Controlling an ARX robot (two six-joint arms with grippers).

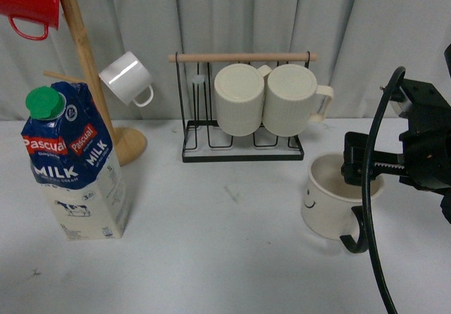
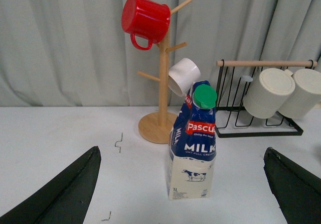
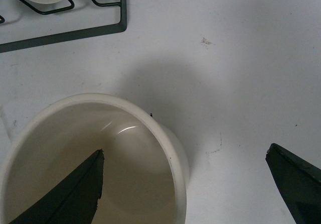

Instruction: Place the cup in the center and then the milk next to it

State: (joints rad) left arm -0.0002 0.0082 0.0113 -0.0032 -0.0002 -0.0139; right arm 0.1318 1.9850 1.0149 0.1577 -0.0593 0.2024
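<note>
Spotting the cup [image 1: 328, 205] standing upright toward the right edge of the bench [image 1: 225, 258], mouth up, smiley face [image 1: 309, 203] facing left, black handle [image 1: 352, 245] pointing toward the front edge. Sitting well right of the middle, so not yet placed.

Judging it as glazed ceramic: stiff, fairly weighty for its size, slick on the surface, chippable if dropped or knocked against the wire rack [image 1: 243, 58] behind. Wide body probably too broad for a grip across it, so favouring a pinch on the rim wall, one finger in and one out, away from the handle. Needing a firm squeeze and a level lift because of the glaze.

Checking the right fingers [image 3: 80, 189]: spread wide, gripping nothing yet. One finger dipping inside the cup mouth, the other hanging outside over bare bench, with the rim wall lying between them. Sitting much closer to the inner finger than the outer one. Not able to tell any contact with the wall.

Noting the milk [image 1: 74, 180] standing upright near the left edge of the bench, green cap on, just in front of the wooden mug tree [image 1: 88, 67]. Guessing stiff card, heavy if full, tall and easy to tip, so better taken low on the flat sides.

Checking the left fingers [image 2: 70, 194]: spread wide, empty, with the milk showing between them but well apart, farther ahead.
</note>
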